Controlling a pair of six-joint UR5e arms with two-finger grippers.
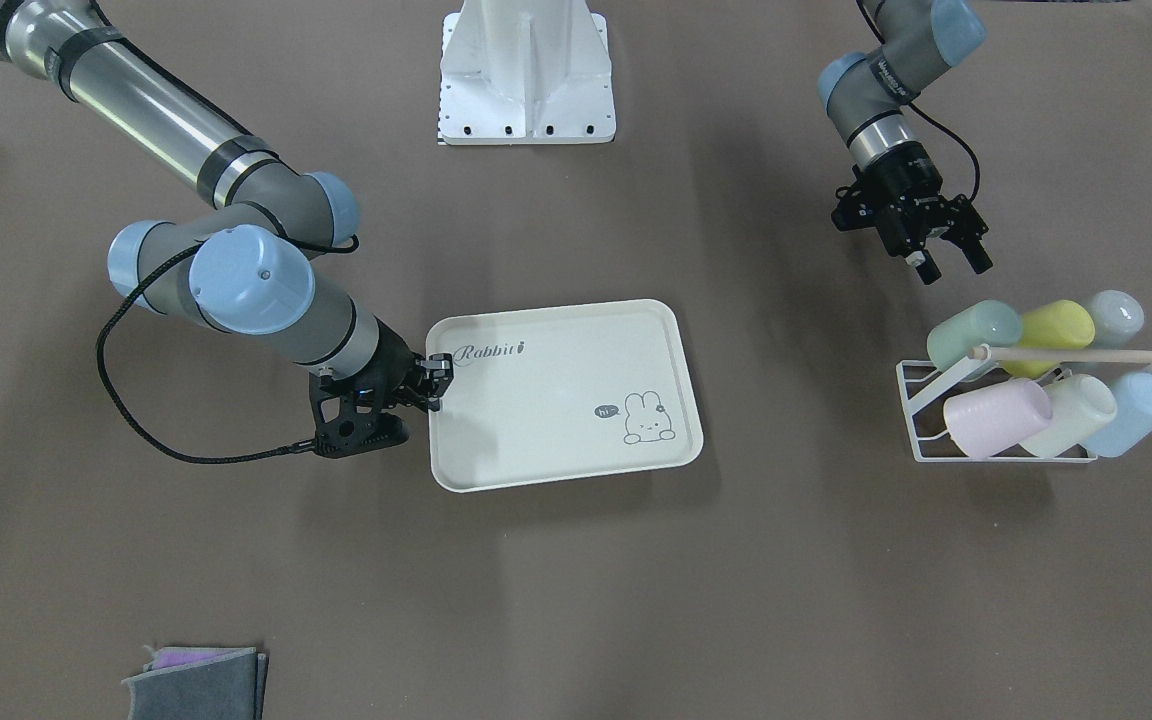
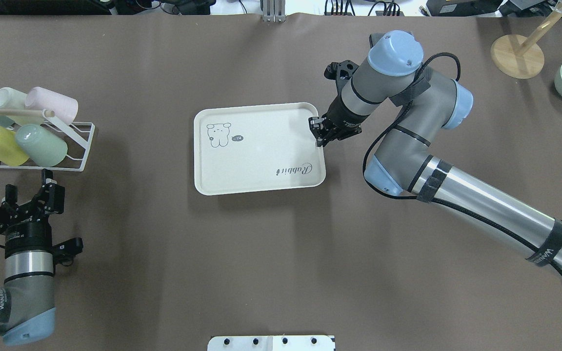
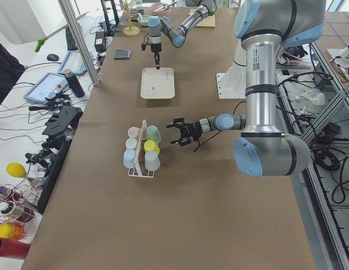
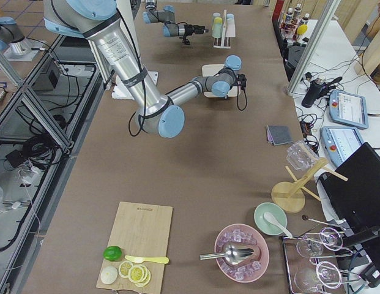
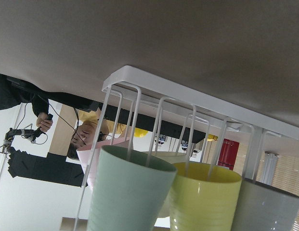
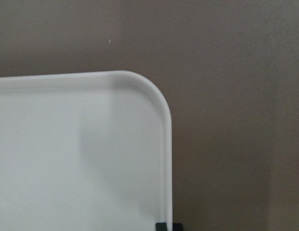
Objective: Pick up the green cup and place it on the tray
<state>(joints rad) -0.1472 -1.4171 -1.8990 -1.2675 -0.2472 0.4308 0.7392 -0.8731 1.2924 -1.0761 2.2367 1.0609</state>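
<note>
A: On the front camera, where does the green cup (image 1: 974,333) sit?
B: On its side in the white wire rack (image 1: 996,458), touching the yellow-green cup (image 1: 1051,328), well out at the three o'clock of the tray (image 1: 536,440). The left gripper (image 1: 948,250) hovers at the cup's twelve o'clock with its fingers spread.
A: And the right gripper (image 1: 439,378)?
B: At the tray's nine o'clock edge, fingers pressed together on the rim.
A: Overhead?
B: Mirrored: the rack is at the tray's nine o'clock and the left gripper at the cup's six o'clock, apart from it. The right gripper is near the tray's two o'clock.
A: The side cameras?
B: From the left end, the near gripper sits at the rack's three o'clock. The right-end view is too small to judge.
A: The wrist cameras?
B: Left wrist: the green cup foremost at seven o'clock, against the rack's wires. Right wrist: one rounded tray corner, with dark fingertips on its rim at six o'clock
</note>
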